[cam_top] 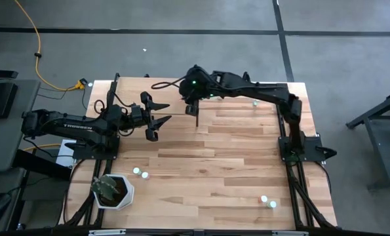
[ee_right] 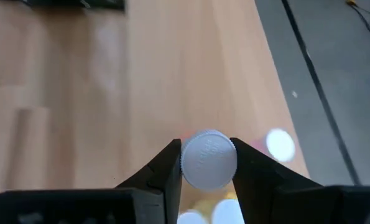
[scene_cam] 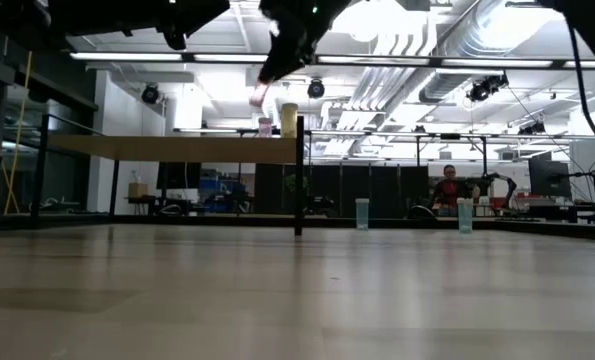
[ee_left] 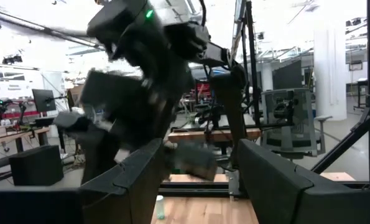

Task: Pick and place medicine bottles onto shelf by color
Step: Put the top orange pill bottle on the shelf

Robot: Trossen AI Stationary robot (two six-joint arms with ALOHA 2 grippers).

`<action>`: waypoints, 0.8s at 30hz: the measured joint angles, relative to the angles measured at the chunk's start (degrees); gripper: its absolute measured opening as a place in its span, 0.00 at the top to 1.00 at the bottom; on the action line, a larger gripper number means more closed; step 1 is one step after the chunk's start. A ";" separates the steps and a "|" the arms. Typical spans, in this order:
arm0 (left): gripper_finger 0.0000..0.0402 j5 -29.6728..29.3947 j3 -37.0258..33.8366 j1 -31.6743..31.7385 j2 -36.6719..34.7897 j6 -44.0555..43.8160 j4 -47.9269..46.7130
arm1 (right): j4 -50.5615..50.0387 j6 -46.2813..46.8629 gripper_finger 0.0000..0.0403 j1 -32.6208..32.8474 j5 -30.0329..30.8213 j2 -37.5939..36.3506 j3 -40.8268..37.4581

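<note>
1. Bench: striped plank top. Light-wood shelf stands at the far edge, toward the far-left corner; the low view shows its board raised on black posts.
2. Right arm: base at the bench's right edge, reaching long across the far edge to the shelf, elbow up, wrist bent downward. Right gripper hangs over the shelf's right end, fingers pinching a white-capped bottle by its sides; in the low view the bottle is up above the shelf board, not touching it.
3. Left arm: is raised high at the left edge, forearm level, pointing toward the bench's middle. Left gripper is just beside the shelf's near edge, fingers about half open, holding nothing.
4. White pot with plant: near-left corner.
5. Bottles on the shelf in the low view: a pinkish one and a yellowish one, close together at its right end.
6. Loose bottles: two near the pot, two by the near-right corner, two near the far edge by the right arm.
</note>
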 joint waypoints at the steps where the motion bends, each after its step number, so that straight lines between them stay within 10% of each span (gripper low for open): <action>1: 0.50 -0.02 0.00 0.01 0.00 0.00 0.00 | -0.41 -0.15 0.73 -0.07 1.11 0.63 0.26; 24: 0.50 0.00 0.00 0.00 0.00 0.46 0.04 | 0.66 1.64 0.73 -3.30 2.36 4.57 0.02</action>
